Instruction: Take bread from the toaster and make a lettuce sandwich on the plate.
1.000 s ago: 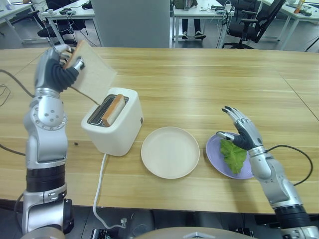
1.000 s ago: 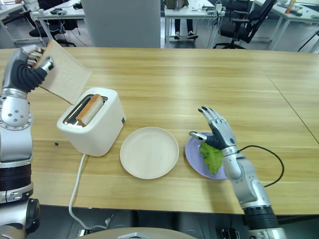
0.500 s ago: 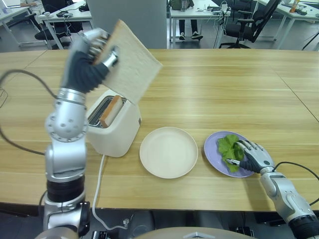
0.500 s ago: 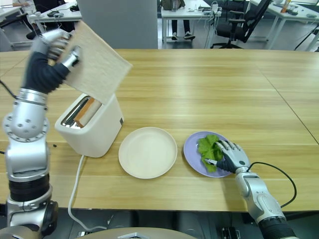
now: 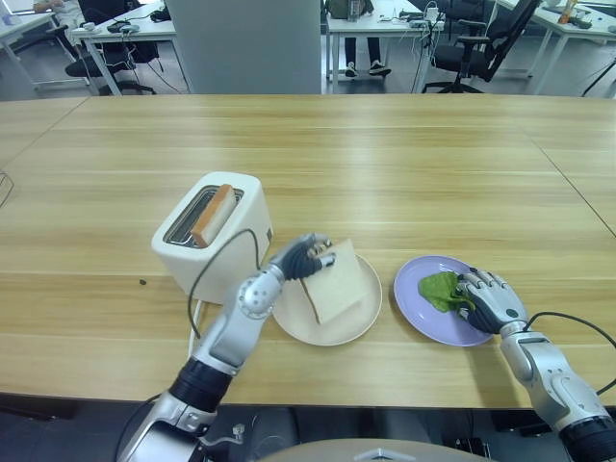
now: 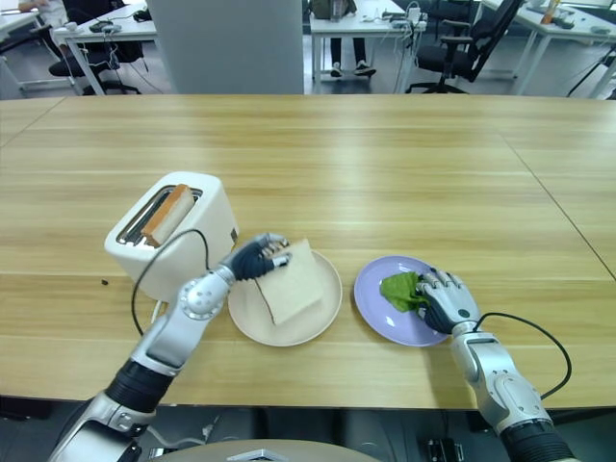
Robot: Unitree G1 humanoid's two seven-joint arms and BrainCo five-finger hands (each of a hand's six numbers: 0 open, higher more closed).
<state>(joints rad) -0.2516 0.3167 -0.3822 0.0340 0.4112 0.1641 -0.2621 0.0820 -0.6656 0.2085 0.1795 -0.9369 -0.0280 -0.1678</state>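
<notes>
Bread slice (image 5: 339, 286) in left hand (image 5: 306, 258), over plate (image 5: 356, 328).

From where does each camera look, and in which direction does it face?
Left eye view: on the robot's head, facing forward and down at the table; both arms show, the left hand holding a bread slice at the cream plate, the right hand curled on the lettuce on the purple plate.
Right eye view: same head, slightly further right, same direction; the same arms and hands show.
Shared: the toaster and everything else; things sit a little further left in the right eye view.
</notes>
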